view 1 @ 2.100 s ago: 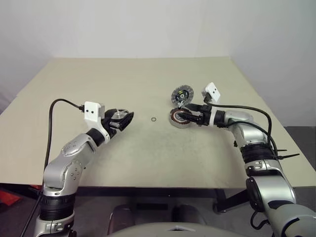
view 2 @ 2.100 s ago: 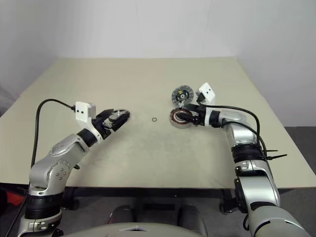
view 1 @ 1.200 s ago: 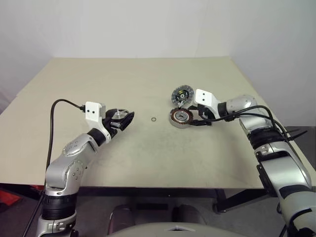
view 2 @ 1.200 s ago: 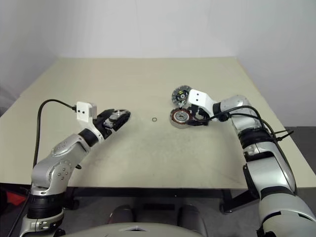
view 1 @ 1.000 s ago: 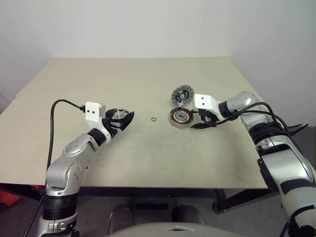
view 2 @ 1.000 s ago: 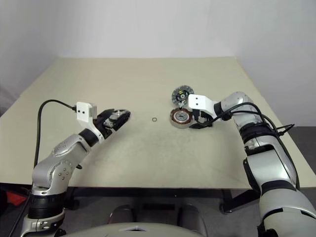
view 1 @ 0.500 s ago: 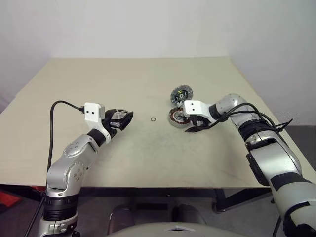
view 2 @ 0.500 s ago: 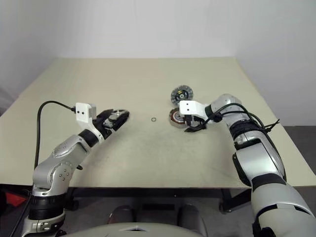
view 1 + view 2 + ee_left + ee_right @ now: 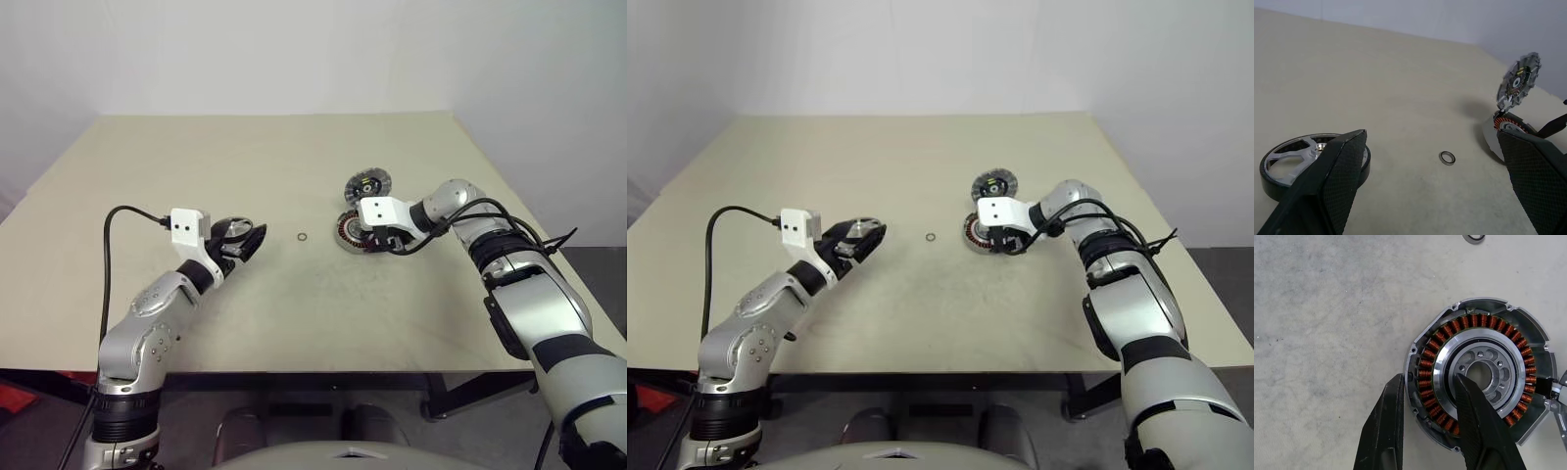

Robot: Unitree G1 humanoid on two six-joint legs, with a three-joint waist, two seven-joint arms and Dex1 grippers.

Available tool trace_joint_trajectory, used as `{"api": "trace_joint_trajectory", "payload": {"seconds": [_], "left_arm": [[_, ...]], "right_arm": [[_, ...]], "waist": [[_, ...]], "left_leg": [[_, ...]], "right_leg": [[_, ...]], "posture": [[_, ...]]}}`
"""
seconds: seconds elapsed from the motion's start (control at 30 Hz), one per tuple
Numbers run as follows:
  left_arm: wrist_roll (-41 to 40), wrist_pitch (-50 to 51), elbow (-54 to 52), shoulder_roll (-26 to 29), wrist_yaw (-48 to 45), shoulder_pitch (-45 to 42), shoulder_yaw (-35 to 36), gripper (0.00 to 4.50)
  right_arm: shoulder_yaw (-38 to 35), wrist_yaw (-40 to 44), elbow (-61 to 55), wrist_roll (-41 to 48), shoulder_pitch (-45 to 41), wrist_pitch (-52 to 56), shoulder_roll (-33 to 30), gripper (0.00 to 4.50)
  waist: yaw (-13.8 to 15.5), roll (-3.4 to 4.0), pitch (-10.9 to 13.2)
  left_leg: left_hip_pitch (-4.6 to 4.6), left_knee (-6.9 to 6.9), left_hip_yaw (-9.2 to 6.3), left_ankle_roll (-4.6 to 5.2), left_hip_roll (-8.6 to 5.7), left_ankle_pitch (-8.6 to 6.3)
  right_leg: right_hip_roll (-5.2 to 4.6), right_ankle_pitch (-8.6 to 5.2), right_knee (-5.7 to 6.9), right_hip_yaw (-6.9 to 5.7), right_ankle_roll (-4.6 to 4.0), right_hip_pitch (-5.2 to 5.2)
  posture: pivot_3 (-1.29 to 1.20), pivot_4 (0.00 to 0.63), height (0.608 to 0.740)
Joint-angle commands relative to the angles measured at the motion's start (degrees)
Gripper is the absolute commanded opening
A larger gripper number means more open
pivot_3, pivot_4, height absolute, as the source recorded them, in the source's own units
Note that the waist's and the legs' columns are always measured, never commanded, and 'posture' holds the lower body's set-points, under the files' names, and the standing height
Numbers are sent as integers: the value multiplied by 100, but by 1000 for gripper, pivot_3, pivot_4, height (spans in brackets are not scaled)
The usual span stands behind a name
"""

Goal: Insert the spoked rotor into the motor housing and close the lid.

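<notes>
Left claw (image 9: 1435, 191) agape, right claw (image 9: 1427, 428) narrowed.

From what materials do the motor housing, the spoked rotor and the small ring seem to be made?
Motor housing: likely cast metal, matte silver-grey shell, with shiny copper-coloured wire coils around the hub.
Spoked rotor: pale satin metal spokes; the black rim may be rubber or painted metal.
Small ring: thin, glinting, probably steel.

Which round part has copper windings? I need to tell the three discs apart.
The motor housing, the one the right gripper straddles at its wall. The spoked rotor has a dark rim; the lid stands tilted, grey with cut-outs.
</notes>
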Motion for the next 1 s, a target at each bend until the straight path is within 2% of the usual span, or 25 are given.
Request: {"api": "trace_joint_trajectory", "payload": {"seconds": [0.03, 0.27, 0.5, 1.0], "left_arm": [[17, -122, -164, -33, 18, -41, -31, 4500], [40, -140, -176, -105, 35, 24, -105, 4500], [20, -103, -183, -61, 19, 13, -84, 4500], [31, -144, -186, -73, 59, 95, -42, 4500]], "right_arm": [[-12, 66, -25, -30, -226, -154, -112, 1292], [-384, 490, -157, 480, -276, 241, 72, 1292], [-399, 300, -174, 433, -203, 185, 78, 3543], [-117, 487, -41, 101, 62, -167, -255, 3543]], "waist": [[0, 0, 0], [-17, 1, 1], [-21, 2, 1], [-25, 2, 1]], "left_leg": [[0, 0, 0, 1, 0, 0], [-3, 0, 0, 5, 2, 2], [-1, 0, 1, 6, 3, 3], [-2, 1, 1, 7, 2, 3]], "right_leg": [[0, 0, 0, 0, 0, 0], [1, 0, 1, 0, 0, -4], [1, 0, 3, 0, -1, -6], [1, 0, 3, 0, -1, -6]], "posture": [[0, 0, 740], [0, 0, 740], [0, 0, 740], [0, 0, 740]]}}
